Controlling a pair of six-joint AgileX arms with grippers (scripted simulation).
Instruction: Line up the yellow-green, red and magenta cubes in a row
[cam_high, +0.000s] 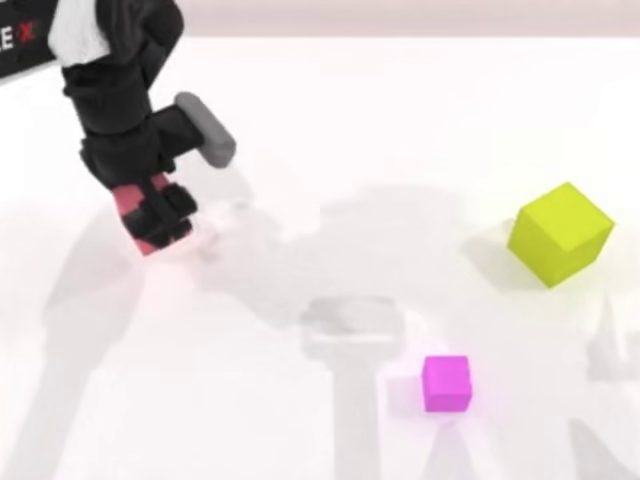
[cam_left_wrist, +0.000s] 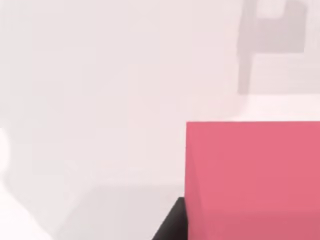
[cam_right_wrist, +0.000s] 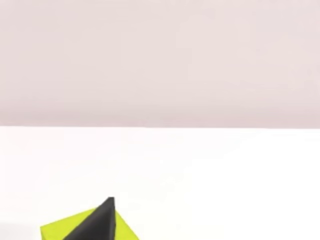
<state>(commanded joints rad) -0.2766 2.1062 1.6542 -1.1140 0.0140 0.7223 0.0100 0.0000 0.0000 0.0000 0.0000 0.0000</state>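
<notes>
My left gripper (cam_high: 158, 222) is shut on the pinkish-red cube (cam_high: 130, 200) at the table's left side, and the cube's red shows between the dark fingers. In the left wrist view this red cube (cam_left_wrist: 252, 180) fills the near corner, with one dark finger (cam_left_wrist: 172, 225) flat against its side. The large yellow-green cube (cam_high: 560, 233) sits alone at the right. The small magenta cube (cam_high: 446, 383) rests nearer the front, right of centre. My right arm is out of the top view; its wrist view shows a dark part of the right gripper (cam_right_wrist: 102, 222) in front of the yellow-green cube (cam_right_wrist: 60, 231).
The white table (cam_high: 330, 120) carries only soft arm shadows, across its middle and at the right edge. My left arm's black links reach in from the far left corner.
</notes>
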